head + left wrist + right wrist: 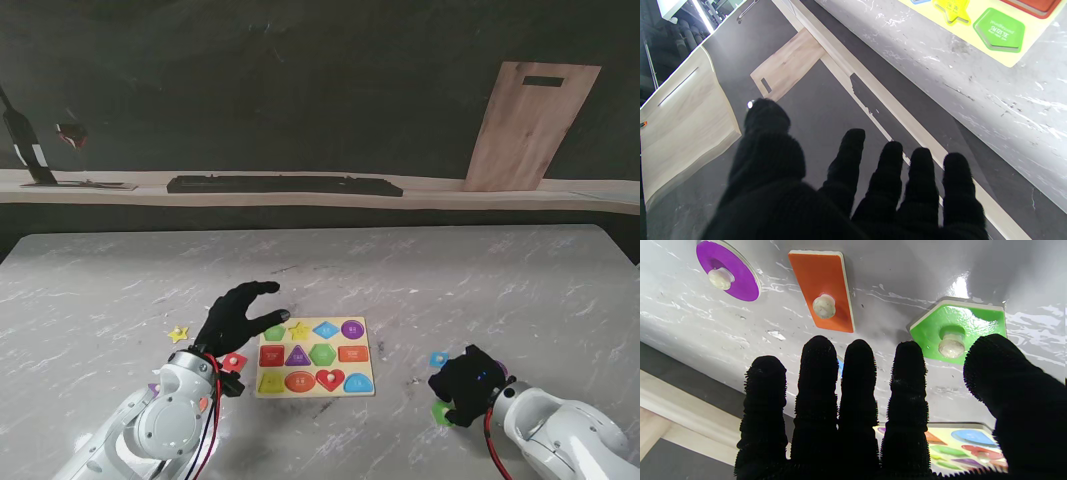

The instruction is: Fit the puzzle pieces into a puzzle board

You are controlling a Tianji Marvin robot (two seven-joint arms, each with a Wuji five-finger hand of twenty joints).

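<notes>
Left robot hand, at 7 o'clock on the bench: fingers spread, grasping nothing, beside the board's left edge. Right robot hand, 5 o'clock: fingers extended and apart, nothing held. Puzzle board, centre, slightly toward me. Green hexagon piece, orange rectangle piece, purple circle piece: loose by the right robot hand.

Both hands wear black knit gloves. The left hand has five glove fingers, and the right hand looks fuzzy up close. The arms are round and shiny, silver-white. Red and black cables run down the left arm, and a red cable runs along the right arm.
</notes>
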